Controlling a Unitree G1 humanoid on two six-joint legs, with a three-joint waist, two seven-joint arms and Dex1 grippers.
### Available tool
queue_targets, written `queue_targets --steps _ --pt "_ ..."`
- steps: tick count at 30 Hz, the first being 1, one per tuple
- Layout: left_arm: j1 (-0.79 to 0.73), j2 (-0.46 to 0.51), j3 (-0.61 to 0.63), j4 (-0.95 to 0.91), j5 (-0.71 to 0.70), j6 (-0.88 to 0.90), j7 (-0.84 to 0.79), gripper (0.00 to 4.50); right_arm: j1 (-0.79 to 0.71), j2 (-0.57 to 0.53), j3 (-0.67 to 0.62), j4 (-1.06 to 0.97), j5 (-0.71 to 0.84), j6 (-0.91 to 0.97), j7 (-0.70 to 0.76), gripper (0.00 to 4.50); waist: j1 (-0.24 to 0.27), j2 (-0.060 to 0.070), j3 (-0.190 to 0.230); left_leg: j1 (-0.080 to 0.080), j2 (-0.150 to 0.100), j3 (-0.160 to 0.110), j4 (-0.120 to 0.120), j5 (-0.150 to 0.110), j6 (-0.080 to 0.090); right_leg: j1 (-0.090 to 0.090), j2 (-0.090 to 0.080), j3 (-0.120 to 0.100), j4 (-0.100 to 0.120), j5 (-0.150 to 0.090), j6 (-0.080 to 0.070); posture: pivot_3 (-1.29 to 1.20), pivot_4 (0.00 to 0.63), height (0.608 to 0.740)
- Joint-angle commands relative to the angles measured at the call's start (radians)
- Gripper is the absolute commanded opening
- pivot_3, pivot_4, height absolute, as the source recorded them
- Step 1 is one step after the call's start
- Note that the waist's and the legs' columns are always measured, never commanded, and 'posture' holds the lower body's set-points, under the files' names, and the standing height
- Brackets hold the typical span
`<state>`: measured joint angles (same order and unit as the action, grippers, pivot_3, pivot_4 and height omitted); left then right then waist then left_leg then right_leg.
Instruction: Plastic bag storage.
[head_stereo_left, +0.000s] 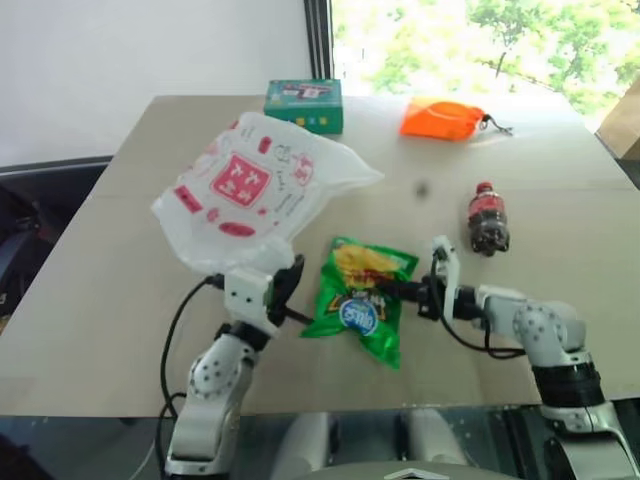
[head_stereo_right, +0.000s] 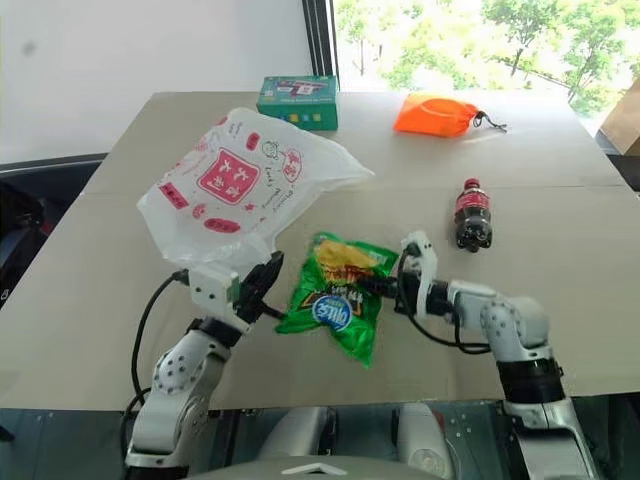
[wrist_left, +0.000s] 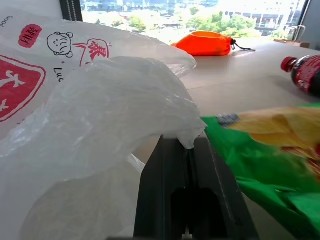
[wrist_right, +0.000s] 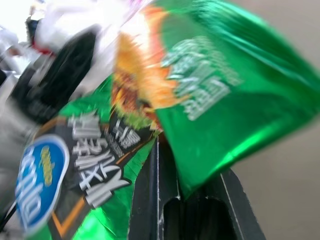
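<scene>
Meanwhile the left gripper (head_stereo_left: 288, 283) held the thin translucent white plastic bag (head_stereo_left: 255, 190) clamped above the table (head_stereo_left: 90, 300); the right gripper (head_stereo_left: 385, 290) gripped the green foil chip packet (head_stereo_left: 362, 298), which probably needed sliding into the bag's mouth next.

A wide, pale tan counter (head_stereo_left: 110, 300) runs back to a plain white wall (head_stereo_left: 150, 45) on the left. A dark vertical window frame (head_stereo_left: 318, 40) rises behind the counter's far edge. To its right a window (head_stereo_left: 480, 40) lets in bright daylight, with green trees outside. Beyond the counter's left edge stands dark furniture (head_stereo_left: 30, 200).
</scene>
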<state>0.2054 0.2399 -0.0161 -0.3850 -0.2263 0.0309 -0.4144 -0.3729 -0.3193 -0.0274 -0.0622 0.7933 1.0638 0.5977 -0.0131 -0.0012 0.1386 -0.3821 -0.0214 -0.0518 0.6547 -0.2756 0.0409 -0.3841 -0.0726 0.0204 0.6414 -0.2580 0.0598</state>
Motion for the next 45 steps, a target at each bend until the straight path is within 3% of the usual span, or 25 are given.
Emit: queue_targets --steps 1,7,13,22,30,37,45 --pt "0.053 0.026 -0.016 -0.052 -0.055 -0.04 -0.08 0.0 -0.086 0.016 -0.079 0.067 0.025 0.007 -0.03 0.03 0.002 0.001 0.001 -0.003 0.0 0.0 0.0 0.0 0.0 -0.003 0.0 0.0 0.0 0.0 0.0 0.0 0.15 0.74" --pt "0.111 0.064 -0.008 -0.046 -0.052 -0.165 -0.156 0.0 -0.201 0.026 -0.115 0.18 0.026 0.016 -0.015 0.03 0.002 0.002 0.001 -0.017 -0.001 0.001 -0.001 0.004 -0.007 -0.018 0.0 0.001 0.0 0.0 0.0 0.0 0.15 0.74" --pt "0.134 0.071 -0.005 -0.012 -0.077 -0.223 -0.202 0.0 -0.207 0.006 -0.026 0.163 0.041 0.128 0.078 0.03 0.0 0.002 0.001 -0.017 -0.001 0.002 -0.002 0.002 -0.003 -0.018 -0.001 0.002 0.0 0.0 0.0 0.0 0.15 0.74" --pt "0.159 0.078 -0.011 0.056 -0.085 -0.307 -0.267 0.0 -0.378 0.098 -0.065 0.457 -0.013 0.102 0.064 0.03 -0.004 0.003 0.002 -0.015 0.0 0.004 -0.002 0.002 -0.002 -0.018 0.001 0.0 0.002 0.0 0.0 0.0 0.15 0.74" --pt "0.163 0.071 -0.02 0.07 -0.064 -0.337 -0.258 0.0 -0.441 0.08 -0.019 0.596 -0.105 0.052 0.122 0.03 -0.003 0.003 0.002 -0.016 -0.001 0.004 -0.002 0.002 -0.003 -0.018 0.0 0.0 0.001 0.0 0.0 0.0 0.15 0.74" --pt "0.154 0.072 -0.026 0.076 -0.062 -0.347 -0.255 0.0 -0.49 0.148 -0.013 0.633 -0.174 -0.014 0.083 0.03 -0.008 0.004 0.001 -0.014 -0.001 0.004 -0.001 0.002 -0.003 -0.018 0.0 0.0 0.005 0.0 0.0 0.0 0.15 0.74" --pt "0.147 0.081 -0.021 0.096 -0.069 -0.364 -0.269 0.0 -0.611 0.329 -0.168 0.683 -0.177 -0.226 -0.121 0.03 -0.025 0.004 0.002 -0.018 -0.001 0.006 -0.001 0.004 -0.006 -0.026 0.001 0.003 0.013 0.0 -0.001 0.0 0.15 0.74"
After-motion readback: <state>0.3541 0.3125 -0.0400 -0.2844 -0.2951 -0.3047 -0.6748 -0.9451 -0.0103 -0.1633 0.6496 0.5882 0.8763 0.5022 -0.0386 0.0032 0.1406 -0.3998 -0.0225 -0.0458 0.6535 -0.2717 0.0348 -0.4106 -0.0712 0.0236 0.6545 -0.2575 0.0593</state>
